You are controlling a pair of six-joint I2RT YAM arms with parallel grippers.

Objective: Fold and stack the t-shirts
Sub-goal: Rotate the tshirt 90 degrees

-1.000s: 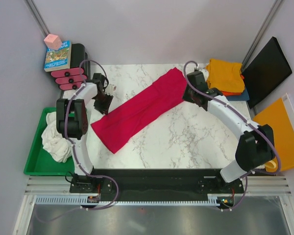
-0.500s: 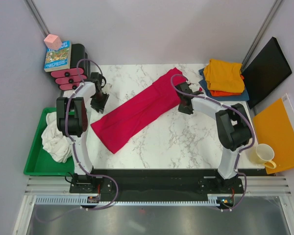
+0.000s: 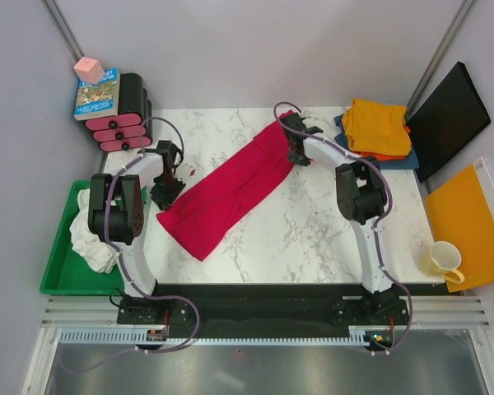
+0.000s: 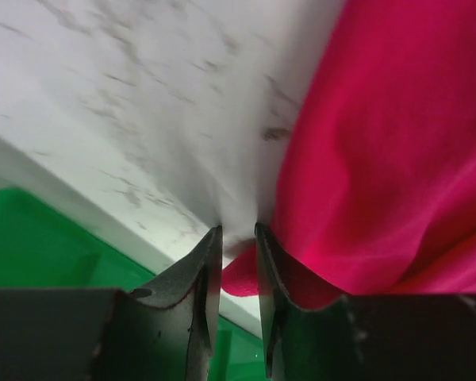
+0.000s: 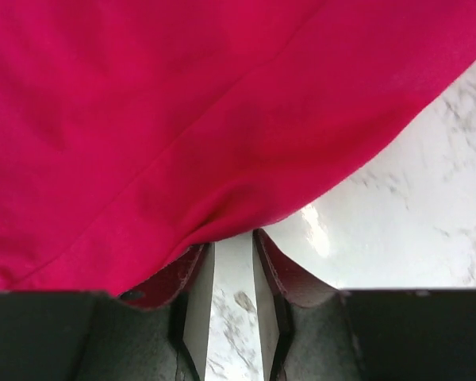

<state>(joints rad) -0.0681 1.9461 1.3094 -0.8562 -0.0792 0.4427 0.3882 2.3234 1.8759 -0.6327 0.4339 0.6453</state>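
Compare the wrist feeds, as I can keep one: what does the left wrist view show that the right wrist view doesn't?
Only the left wrist view: the green tray past the marble table's edge, and cloth between the left gripper's tips. Only the right: the right gripper, tabletop showing between its tips. Both: the crimson t-shirt on that table.

A crimson-red t-shirt is lying across the centre of the white, grey-veined marble tabletop. At the upper right a yellow-orange t-shirt is topping an orange t-shirt and a blue t-shirt. At the left a white t-shirt is lying in a green tray.
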